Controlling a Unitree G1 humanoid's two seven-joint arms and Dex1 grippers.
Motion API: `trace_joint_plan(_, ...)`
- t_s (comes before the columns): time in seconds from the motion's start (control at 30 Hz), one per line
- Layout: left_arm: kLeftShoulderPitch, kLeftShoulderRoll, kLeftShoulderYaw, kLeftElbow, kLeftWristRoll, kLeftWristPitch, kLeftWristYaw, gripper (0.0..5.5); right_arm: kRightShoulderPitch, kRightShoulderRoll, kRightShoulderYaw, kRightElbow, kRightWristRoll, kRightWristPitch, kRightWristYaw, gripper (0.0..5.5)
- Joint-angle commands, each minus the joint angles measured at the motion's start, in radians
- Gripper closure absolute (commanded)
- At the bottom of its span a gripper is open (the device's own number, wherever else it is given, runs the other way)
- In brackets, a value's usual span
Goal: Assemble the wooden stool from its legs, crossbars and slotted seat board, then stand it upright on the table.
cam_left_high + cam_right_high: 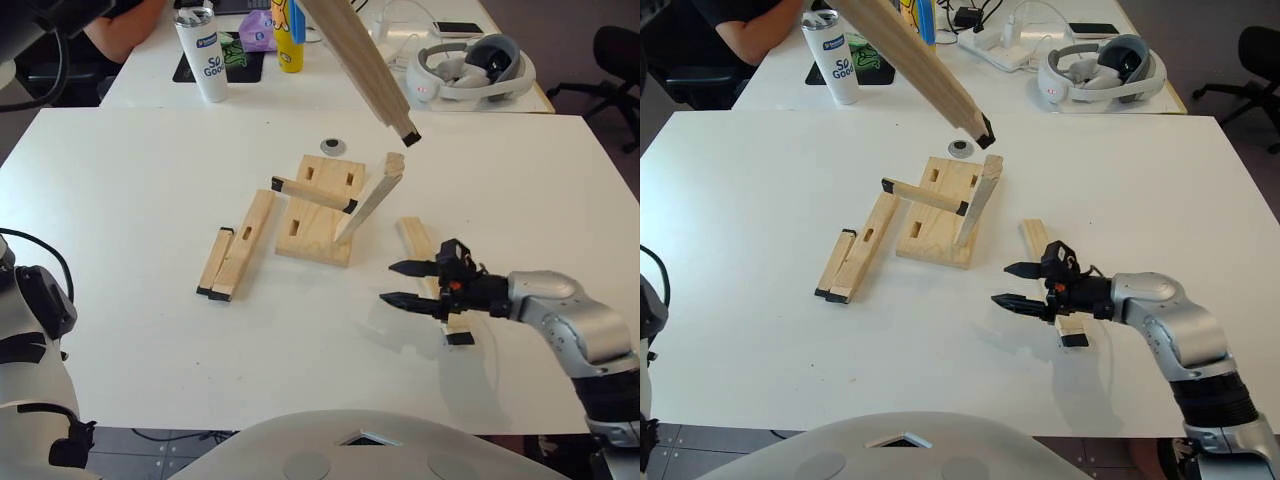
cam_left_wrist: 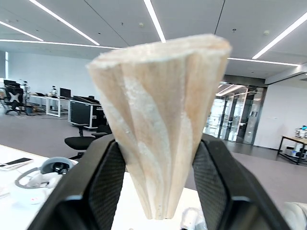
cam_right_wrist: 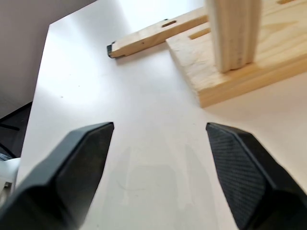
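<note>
The table (image 1: 120, 200) bears the seat board (image 1: 310, 235) at its middle, a leg (image 1: 368, 205) leaning up from it and a crossbar (image 1: 312, 193) sticking out from that leg, above the board. The left gripper (image 2: 159, 187) clamps a raised leg (image 1: 365, 65) above. Two pieces (image 1: 240, 245) lie just left of the board, a lone piece (image 1: 415, 238) lies right of it, and there the right gripper (image 1: 388, 283) gapes wide, empty

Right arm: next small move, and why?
Probably ease the open right gripper forward to the leaning leg standing on the seat board and close on it. Its fingers face that leg, which tilts, and a raised leg hangs above the board.
</note>
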Motion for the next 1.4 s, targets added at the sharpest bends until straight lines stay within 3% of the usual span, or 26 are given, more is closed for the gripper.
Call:
trace_joint_plan(0.03, -0.068, 0.017, -0.017, 0.019, 0.082, -0.018, 0.025, 3.48, 0.001, 0.115, 0.098, -0.06, -0.057, -0.036, -0.081, 2.61)
trace_joint_plan(0.17, -0.156, 0.024, -0.008, 0.101, 0.191, -0.055, 0.026, 3.48, -0.037, 0.251, 0.21, -0.014, -0.172, -0.061, -0.209, 3.31)
trace_joint_plan(0.33, -0.203, 0.025, -0.08, 0.2, 0.432, -0.127, -0.05, 3.48, -0.051, 0.386, 0.309, 0.068, -0.322, -0.062, -0.386, 4.06)
trace_joint_plan(0.57, -0.07, 0.023, -0.142, 0.234, 0.705, -0.268, -0.232, 3.48, -0.076, 0.382, 0.31, 0.134, -0.421, -0.073, -0.436, 5.11)
trace_joint_plan(0.67, 0.053, 0.028, -0.105, 0.184, 0.749, -0.299, -0.285, 3.48, -0.086, 0.377, 0.27, 0.152, -0.43, -0.073, -0.448, 5.5)
trace_joint_plan(0.83, 0.253, 0.033, -0.025, 0.102, 0.788, -0.335, -0.333, 3.48, -0.106, 0.34, 0.217, 0.174, -0.455, -0.081, -0.459, 5.5)
trace_joint_plan(1.07, 0.439, 0.007, -0.026, 0.098, 0.905, -0.419, -0.371, 3.48, -0.141, 0.343, 0.137, 0.211, -0.464, -0.095, -0.484, 5.5)
trace_joint_plan(1.4, 0.593, -0.175, -0.063, -0.133, 0.903, -0.408, -0.258, 3.48, -0.172, 0.349, 0.073, 0.243, -0.499, -0.114, -0.537, 5.5)
